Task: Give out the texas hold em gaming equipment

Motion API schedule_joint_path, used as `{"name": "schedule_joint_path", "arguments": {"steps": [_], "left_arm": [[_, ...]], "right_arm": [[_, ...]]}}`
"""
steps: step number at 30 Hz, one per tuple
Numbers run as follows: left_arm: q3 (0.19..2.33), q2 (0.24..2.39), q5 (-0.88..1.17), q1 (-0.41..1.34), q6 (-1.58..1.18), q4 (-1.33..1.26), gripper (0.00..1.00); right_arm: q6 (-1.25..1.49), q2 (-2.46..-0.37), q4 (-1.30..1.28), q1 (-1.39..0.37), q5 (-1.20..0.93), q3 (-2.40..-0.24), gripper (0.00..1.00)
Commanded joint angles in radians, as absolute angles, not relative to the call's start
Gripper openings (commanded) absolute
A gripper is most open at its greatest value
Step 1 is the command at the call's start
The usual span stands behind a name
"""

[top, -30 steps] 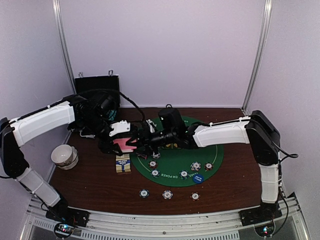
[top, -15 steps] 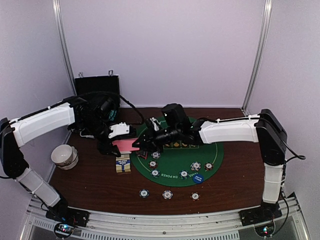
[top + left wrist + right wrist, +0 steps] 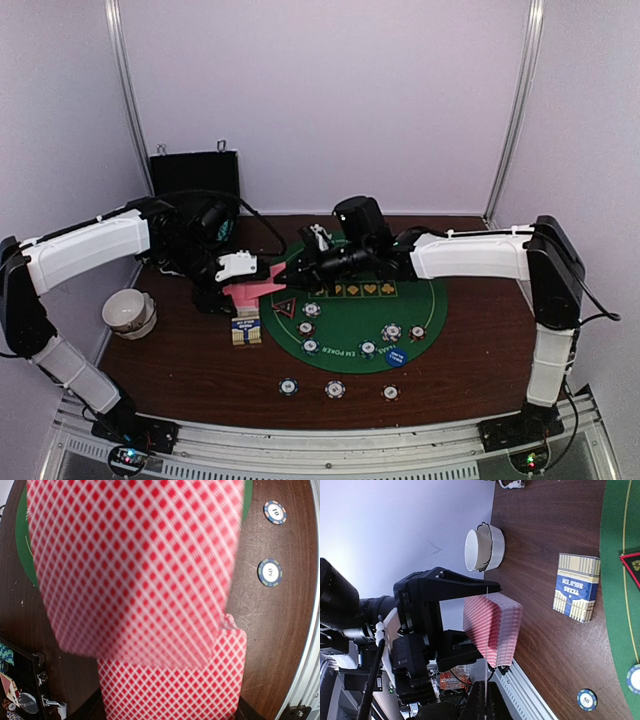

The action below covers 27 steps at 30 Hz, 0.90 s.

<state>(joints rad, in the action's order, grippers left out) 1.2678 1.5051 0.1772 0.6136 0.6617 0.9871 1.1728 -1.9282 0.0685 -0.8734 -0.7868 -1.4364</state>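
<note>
Red diamond-backed deck [image 3: 492, 630] is held up in the air, backs up, and its top card [image 3: 135, 565] sticks out to the right past the stack, toward the green mat [image 3: 350, 316]. Red-and-black triangle marker [image 3: 284, 308] lies flat at the mat's left edge. Striped chips [image 3: 368, 348] curve along its near side beside a blue disc [image 3: 397, 356] — three more line the table [image 3: 180, 370] in front.

bowl [image 3: 128, 310]: far left; card box [image 3: 246, 327]: just beside mat's [image 3: 345, 325] left edge; three chips [image 3: 335, 388]: before mat
</note>
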Motion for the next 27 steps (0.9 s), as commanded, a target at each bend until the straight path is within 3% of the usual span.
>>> {"name": "schedule_joint_path", "arguments": {"steps": [1, 10, 19, 27], "left_arm": [[1.259, 1.451, 0.163, 0.592, 0.656, 0.952, 0.05], [1.25, 1.407, 0.169, 0.56, 0.655, 0.978, 0.04], [1.255, 1.366, 0.196, 0.556, 0.623, 1.004, 0.02], [1.253, 1.342, 0.218, 0.555, 0.613, 1.023, 0.01]], "right_arm": [[1.142, -1.873, 0.031, -0.825, -0.806, -1.405, 0.0], [1.053, -1.92, -0.095, -0.734, -0.821, -1.477, 0.0], [0.966, -2.167, -0.232, -0.715, -0.815, -1.733, 0.0], [0.998, -2.408, -0.207, -0.715, -0.816, -1.957, 0.0]]}}
